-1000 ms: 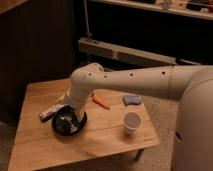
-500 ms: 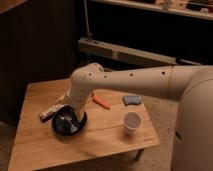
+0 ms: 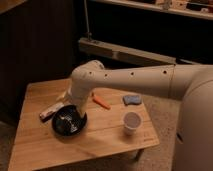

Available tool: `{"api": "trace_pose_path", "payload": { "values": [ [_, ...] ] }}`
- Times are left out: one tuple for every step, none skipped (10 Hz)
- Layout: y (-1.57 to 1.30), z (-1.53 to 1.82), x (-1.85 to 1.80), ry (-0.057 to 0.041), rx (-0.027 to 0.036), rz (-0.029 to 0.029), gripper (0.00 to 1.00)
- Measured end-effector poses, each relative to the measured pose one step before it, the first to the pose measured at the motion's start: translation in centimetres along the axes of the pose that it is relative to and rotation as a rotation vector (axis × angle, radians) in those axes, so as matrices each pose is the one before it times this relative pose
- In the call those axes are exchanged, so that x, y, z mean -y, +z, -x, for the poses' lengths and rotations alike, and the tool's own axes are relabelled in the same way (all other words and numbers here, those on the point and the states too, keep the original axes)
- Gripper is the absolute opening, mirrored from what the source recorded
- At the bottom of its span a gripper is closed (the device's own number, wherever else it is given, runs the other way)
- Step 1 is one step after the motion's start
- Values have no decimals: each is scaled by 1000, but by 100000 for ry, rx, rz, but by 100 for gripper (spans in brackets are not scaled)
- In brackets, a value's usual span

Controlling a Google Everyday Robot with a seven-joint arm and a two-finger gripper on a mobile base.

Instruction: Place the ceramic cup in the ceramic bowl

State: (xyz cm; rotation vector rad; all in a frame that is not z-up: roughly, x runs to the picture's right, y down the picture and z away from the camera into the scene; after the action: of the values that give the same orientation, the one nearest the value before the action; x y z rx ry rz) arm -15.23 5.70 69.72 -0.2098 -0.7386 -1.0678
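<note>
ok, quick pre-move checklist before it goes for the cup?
1. Ceramic cup upright, standing free on the table: ok.
2. Cup in hand: not ok. The gripper hangs at the far rim of the ceramic bowl, well apart from the cup.
3. Bowl interior free: ok, only reflections show.
4. Table strip between bowl and cup: ok. The orange stick and blue sponge lie behind it.
5. Packet left of the bowl touching its rim: cannot tell.

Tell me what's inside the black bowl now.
Only light reflections show inside the ceramic bowl; the ceramic cup stands apart, outside it. The gripper hangs over the bowl's far part, covering it.
</note>
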Motion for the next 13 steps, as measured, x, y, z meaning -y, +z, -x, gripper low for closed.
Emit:
{"api": "trace_pose_path", "payload": {
  "values": [
    [-743,-1259,-513,-2222,-2279,189,80],
    [-292,-536,-173,-1316,-992,107,80],
    [49,71,126,-329,112,9,80],
    [1,-3,-26,50,8,18,80],
    [-18,-43,-48,102,-60,21,80],
    [80,-74,-127,116,7,249,80],
    [-170,-476,-676,1298,-1403,1652,80],
    [-387,-610,-1238,1202,-1941,1892,80],
    [-620,-399,-1832,1632,-1942,1823,80],
    [-736,-395,-2214,1855,-2147,1287,80],
    [-839,-378,-2350,1857,-2078,1002,80],
    [-814,-360,-2143,1615,-2035,1004,80],
    [-1157,-491,-2536,2175,-2751,1545,80]
  ]
}}
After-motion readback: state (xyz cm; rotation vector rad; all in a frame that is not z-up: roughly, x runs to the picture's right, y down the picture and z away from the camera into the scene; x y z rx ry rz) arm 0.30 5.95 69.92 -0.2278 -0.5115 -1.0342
